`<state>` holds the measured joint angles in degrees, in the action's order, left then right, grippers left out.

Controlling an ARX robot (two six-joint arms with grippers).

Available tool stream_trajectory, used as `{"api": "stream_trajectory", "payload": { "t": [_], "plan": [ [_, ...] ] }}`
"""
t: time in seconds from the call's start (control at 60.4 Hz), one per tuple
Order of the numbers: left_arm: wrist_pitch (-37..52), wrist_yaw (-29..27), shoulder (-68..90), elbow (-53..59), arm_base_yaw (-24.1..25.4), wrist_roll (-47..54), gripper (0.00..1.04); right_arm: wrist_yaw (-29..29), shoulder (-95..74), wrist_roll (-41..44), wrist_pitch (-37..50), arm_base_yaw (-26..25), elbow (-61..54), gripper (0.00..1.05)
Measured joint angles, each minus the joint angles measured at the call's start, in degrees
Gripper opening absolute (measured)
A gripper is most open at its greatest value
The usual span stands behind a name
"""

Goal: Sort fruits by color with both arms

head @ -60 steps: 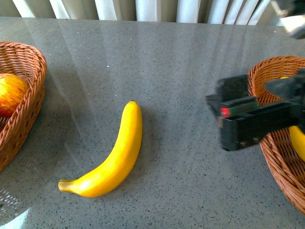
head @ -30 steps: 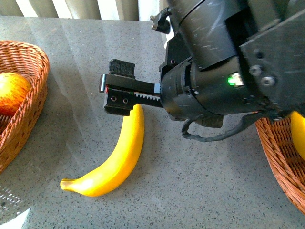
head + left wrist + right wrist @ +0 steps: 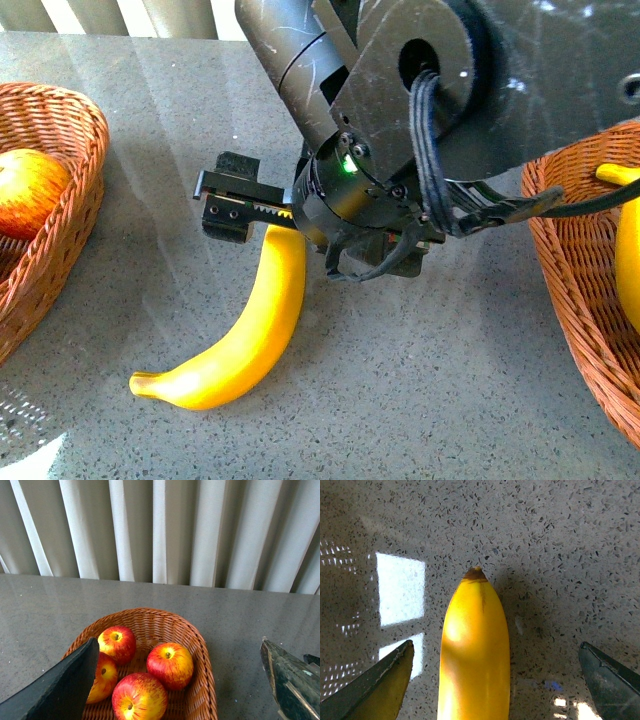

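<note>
Moved: right pincer [image 3: 495, 649] now over banana [image 3: 243, 325] tip.
Grip: released, straddling it; grasp likely next.
Idle: left pincer [image 3: 177, 647] released, empty.

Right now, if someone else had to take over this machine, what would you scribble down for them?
Left jaws: open, empty, above the left basket, which holds four apples.
Right jaws: open, not gripping, lined up over the blunt end of the loose banana on the table.
Done: apples binned; two bananas lie in the right basket.
To do: grip the loose banana and carry it to the right basket.
</note>
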<state>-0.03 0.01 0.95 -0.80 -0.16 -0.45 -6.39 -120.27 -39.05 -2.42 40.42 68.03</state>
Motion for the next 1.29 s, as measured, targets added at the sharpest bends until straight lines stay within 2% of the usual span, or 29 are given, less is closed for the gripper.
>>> {"api": "stream_trajectory", "payload": {
  "t": [0.563,0.696,0.961,1.044,1.292],
  "plan": [
    [0.02,0.00,0.00,0.00,0.00,0.00,0.96,-1.62,-3.93,4.17,-2.99,2.95,4.20,0.95],
    [0.02,0.00,0.00,0.00,0.00,0.00,0.96,-1.92,-4.04,4.28,-2.99,2.97,4.15,0.79],
    [0.02,0.00,0.00,0.00,0.00,0.00,0.96,-1.79,-3.82,4.00,-2.16,2.78,2.69,0.40],
    [0.02,0.00,0.00,0.00,0.00,0.00,0.96,-1.77,-3.32,3.58,-1.42,2.62,1.92,0.36],
    [0.02,0.00,0.00,0.00,0.00,0.00,0.96,-4.74,2.01,2.99,5.53,0.96,-4.24,0.35]
  ]
}}
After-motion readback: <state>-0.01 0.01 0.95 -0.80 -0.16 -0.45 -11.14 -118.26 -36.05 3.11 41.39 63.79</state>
